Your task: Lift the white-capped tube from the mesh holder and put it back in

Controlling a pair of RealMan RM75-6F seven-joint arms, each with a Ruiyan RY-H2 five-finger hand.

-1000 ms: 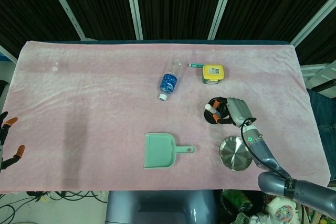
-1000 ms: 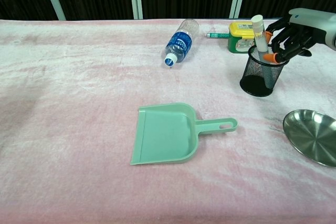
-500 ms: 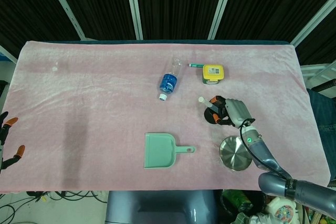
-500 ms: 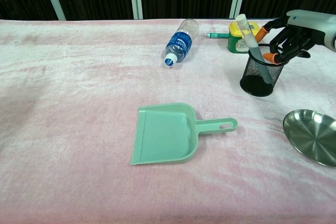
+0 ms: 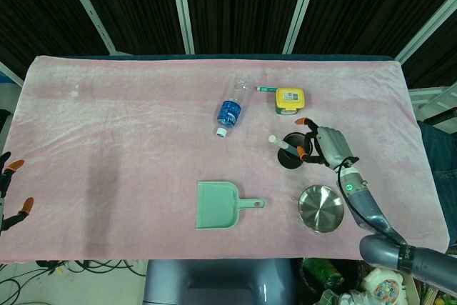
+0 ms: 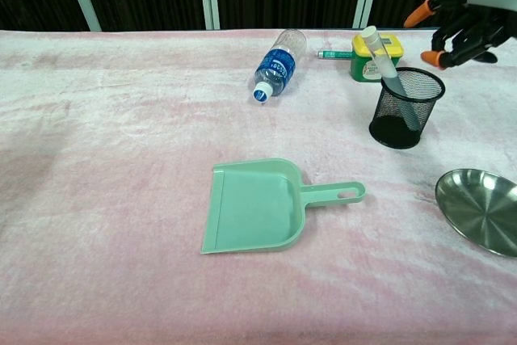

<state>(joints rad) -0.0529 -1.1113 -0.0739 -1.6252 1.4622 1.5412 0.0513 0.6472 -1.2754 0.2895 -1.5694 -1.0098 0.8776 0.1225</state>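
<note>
White-capped clear plastic tube [image 6: 386, 66] leans inside black wire-mesh cylindrical holder [image 6: 406, 108]; replacement appears done. Right hand [image 6: 468, 23] raised beside holder, fingers apart, holding nothing.

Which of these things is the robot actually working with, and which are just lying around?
In the job: tube, mesh holder, right hand.

Lying about: bottle, dustpan, steel bowl, yellow box, green pen.
</note>
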